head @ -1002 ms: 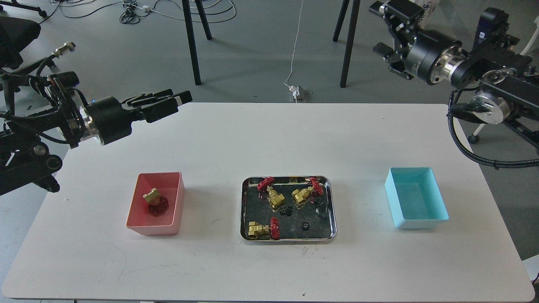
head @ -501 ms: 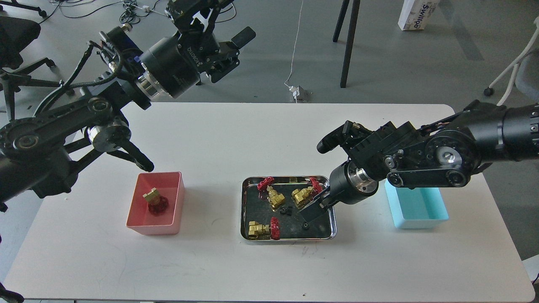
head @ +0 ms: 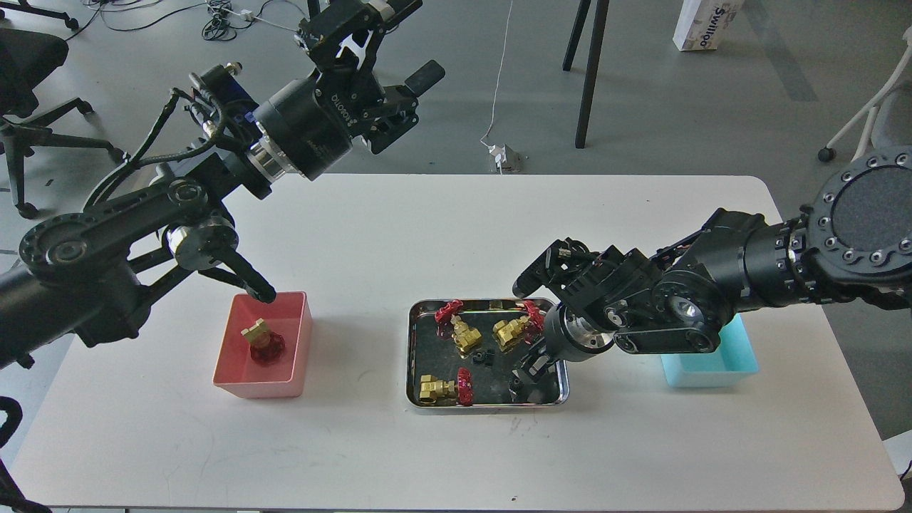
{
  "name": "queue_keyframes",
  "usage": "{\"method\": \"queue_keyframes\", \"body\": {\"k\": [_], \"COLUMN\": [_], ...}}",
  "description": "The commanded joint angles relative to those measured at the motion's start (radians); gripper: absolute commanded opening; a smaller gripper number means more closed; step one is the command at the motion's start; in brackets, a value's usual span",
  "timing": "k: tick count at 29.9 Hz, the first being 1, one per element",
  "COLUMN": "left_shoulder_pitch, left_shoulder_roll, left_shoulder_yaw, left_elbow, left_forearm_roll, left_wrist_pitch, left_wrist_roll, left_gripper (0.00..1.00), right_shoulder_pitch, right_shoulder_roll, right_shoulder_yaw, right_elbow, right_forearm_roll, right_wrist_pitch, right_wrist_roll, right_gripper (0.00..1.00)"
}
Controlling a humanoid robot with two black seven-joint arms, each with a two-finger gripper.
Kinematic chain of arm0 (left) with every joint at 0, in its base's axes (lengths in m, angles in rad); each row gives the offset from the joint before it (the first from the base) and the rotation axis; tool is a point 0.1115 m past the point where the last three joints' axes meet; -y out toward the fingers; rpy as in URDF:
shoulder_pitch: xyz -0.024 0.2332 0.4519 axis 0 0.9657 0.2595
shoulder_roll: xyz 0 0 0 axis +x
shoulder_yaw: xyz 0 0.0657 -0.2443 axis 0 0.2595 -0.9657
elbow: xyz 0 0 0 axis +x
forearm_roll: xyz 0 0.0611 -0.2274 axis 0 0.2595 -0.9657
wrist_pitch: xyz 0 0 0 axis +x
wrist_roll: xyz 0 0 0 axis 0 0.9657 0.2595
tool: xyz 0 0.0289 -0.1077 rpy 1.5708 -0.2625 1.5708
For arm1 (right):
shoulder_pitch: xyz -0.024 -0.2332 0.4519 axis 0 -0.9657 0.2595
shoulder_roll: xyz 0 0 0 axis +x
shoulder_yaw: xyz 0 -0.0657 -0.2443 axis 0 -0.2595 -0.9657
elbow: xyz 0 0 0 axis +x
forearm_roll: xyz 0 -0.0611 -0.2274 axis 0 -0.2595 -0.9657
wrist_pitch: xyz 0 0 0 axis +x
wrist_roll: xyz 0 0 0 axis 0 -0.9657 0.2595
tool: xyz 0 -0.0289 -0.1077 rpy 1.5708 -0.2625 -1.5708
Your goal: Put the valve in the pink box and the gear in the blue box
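While the right gripper (head: 522,376) has lowered onto a gear (head: 516,385) in the tray (head: 417,356), jaws' state indiscernible; left gripper (head: 399,92) idles, jaws apart.

Right end effector (head: 524,374) lower, nearer gear (head: 516,385).

Salmon-pink box (head: 296,345), cyan-blue box (head: 741,360), brass-gold valves (head: 467,336) (red handwheels), black gears (head: 486,357), shiny steel tray (head: 413,356).

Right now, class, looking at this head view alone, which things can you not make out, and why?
- Right pincer: dark, seen end-on over the steel tray; open or shut is unclear.
- Gear under it: tiny, black; contact unclear.
- Blue box: its inside is mostly hidden by the right arm.
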Motion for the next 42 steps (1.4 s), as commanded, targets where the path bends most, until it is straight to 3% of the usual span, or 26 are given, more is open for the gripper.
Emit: {"method": "queue_keyframes", "body": {"k": [1,8,29,33,42], "left_shoulder_pitch": [0.014,0.029,0.055,0.057,0.058], "left_shoulder_roll": [0.0,-0.002,-0.023,-0.031,-0.04], "left_shoulder_yaw": [0.0,0.002,0.002,0.002,0.003], "left_elbow": [0.008,0.011,0.05,0.056,0.073], "left_forearm_roll": [0.001,0.001,0.004,0.006,0.006], "left_wrist_pitch": [0.0,-0.001,-0.008,-0.009,-0.011], "left_wrist_roll": [0.0,0.0,0.0,0.0,0.0], "left_gripper": [0.88,0.89,0.9,0.91,0.91], "right_shoulder_pitch": [-0.023,0.001,0.014,0.006,-0.055], "right_shoulder_roll": [0.0,0.0,0.0,0.0,0.0], "right_shoulder_yaw": [0.001,0.01,0.002,0.004,0.009], "right_elbow": [-0.028,-0.008,0.041,0.041,0.009], "right_forearm_roll": [0.002,0.115,0.118,0.118,0.117], "right_wrist_pitch": [-0.004,-0.002,0.007,0.007,-0.007], "right_wrist_roll": [-0.015,-0.009,0.01,0.054,0.056], "right_gripper": [0.62,0.62,0.62,0.62,0.62]}}
